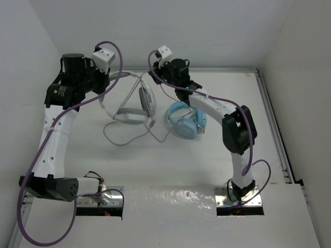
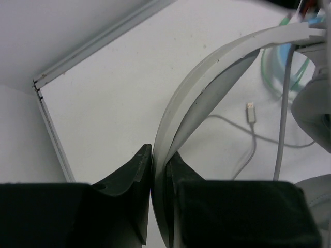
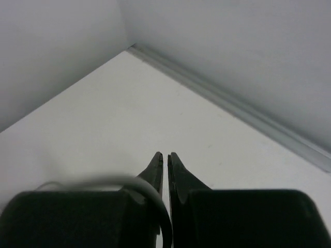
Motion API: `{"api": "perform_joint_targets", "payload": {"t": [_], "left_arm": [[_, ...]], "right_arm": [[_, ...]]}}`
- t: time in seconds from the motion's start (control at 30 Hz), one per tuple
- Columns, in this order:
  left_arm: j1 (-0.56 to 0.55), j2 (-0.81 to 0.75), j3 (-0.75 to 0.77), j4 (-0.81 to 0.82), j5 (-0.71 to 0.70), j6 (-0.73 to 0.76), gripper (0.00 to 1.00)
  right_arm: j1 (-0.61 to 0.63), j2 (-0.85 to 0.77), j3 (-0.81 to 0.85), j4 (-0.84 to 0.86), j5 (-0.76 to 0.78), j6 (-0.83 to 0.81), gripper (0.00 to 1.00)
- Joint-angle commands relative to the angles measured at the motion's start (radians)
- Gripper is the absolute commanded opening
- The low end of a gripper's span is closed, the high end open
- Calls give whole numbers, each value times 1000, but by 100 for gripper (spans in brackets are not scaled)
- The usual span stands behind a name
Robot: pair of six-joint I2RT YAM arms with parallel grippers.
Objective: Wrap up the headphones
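Note:
The white and light-grey headphones (image 1: pixel 138 106) hang in the air with one ear cup (image 1: pixel 147 98) tilted up. My left gripper (image 1: pixel 110 78) is shut on their curved headband (image 2: pixel 207 67), which runs up from between the fingers (image 2: pixel 160 152). The thin grey cable (image 1: pixel 121 139) trails loosely over the table, and its plug (image 2: pixel 251 112) lies flat. My right gripper (image 1: pixel 156 76) hovers behind the headphones toward the back wall. Its fingers (image 3: pixel 165 155) are shut to a thin slit, and a stretch of cable (image 3: pixel 155 201) curves over the left finger and down into that slit.
Light blue headphones (image 1: pixel 183 121) lie just right of the white pair, under my right arm. The back wall rail (image 3: pixel 232 103) and the back left corner (image 2: pixel 37 82) are close to both grippers. White walls enclose the table on three sides.

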Motion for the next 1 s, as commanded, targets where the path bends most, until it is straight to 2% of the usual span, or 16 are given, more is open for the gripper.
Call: {"api": "perform_joint_targets", "payload": {"t": [0.0, 0.07, 0.13, 0.17, 0.2, 0.33, 0.43, 0.57, 0.73, 0.83, 0.93, 0.97], "left_arm": [[6, -24, 148, -35, 94, -205, 0], [4, -10, 235, -19, 99, -249, 0], [3, 8, 293, 1, 104, -287, 0], [4, 18, 360, 1, 114, -296, 0], [4, 30, 391, 0, 127, -315, 0], [4, 91, 539, 7, 157, -387, 0], [4, 108, 570, 50, 106, -428, 0], [7, 151, 675, 81, 23, -457, 0], [12, 203, 766, 110, -34, -519, 0], [36, 219, 769, 130, -71, -530, 0], [90, 235, 751, 159, -65, -563, 0], [127, 242, 743, 170, -53, -594, 0]], "right_arm": [[-36, -35, -202, 395, -347, 177, 7], [-22, -17, -310, 663, -408, 321, 14], [-1, 32, -334, 764, -428, 398, 22], [10, 54, -325, 798, -428, 406, 31], [20, 75, -310, 791, -423, 406, 40], [83, 184, -224, 654, -363, 316, 59], [113, 207, -231, 631, -291, 264, 66], [125, 247, -273, 657, -268, 297, 69], [146, 244, -386, 694, -178, 294, 67], [146, 218, -467, 698, -136, 285, 66], [149, 198, -533, 689, -138, 285, 43], [152, 194, -550, 692, -142, 288, 23]]}}
